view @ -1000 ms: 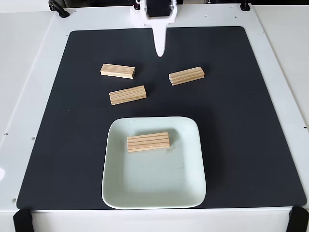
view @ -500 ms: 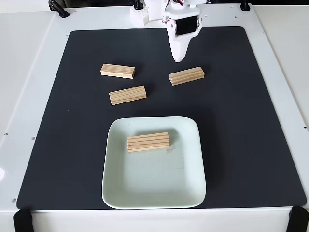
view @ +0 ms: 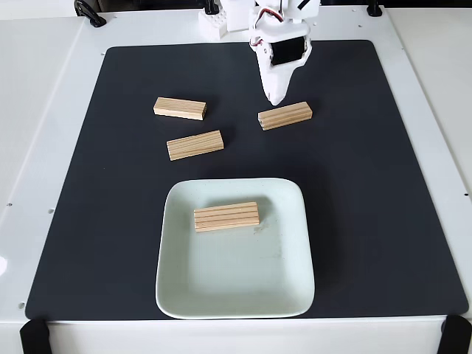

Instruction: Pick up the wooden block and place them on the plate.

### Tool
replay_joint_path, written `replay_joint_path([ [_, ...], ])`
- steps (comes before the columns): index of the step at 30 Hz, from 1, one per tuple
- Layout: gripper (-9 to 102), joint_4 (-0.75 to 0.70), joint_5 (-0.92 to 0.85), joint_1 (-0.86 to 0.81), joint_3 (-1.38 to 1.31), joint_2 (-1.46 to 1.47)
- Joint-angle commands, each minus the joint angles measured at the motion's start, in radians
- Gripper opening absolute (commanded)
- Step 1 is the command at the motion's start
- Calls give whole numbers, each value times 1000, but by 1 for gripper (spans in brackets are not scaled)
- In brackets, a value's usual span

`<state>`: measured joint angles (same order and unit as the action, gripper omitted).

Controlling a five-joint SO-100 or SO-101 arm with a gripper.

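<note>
Pale wood is what I am after: four small bars with lengthwise grain. One block (view: 226, 217) already lies flat in the upper half of the plate (view: 291, 287), which sits near the front edge of the black mat (view: 369, 184). Three are left on the mat behind the plate: one (view: 180, 108) toward the back-left, one (view: 195, 144) a little nearer the plate, and one (view: 285, 116) right of centre.

My gripper (view: 276, 101) hangs tip-down just behind and slightly left of that right-hand block, apart from it and holding nothing. From this fixed view my fingers read as one white wedge, so I cannot tell how far open they are.

I judge these blocks light, rigid and dry, with flat faces that should not slip or crush. The best hold looks to be across the narrow width at mid-length, pads on the two long sides, so the bar hangs level. It lies slightly angled, so my wrist would need to match.
</note>
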<state>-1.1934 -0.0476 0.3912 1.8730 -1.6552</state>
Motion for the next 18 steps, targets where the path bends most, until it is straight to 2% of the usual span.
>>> replay_joint_path([
  [1,20,-43,-6,8,-32,-6],
  [5,31,-63,-8,15,-29,-6],
  [15,30,-41,-5,60,-29,-2],
  [18,30,25,-3,63,-26,0],
])
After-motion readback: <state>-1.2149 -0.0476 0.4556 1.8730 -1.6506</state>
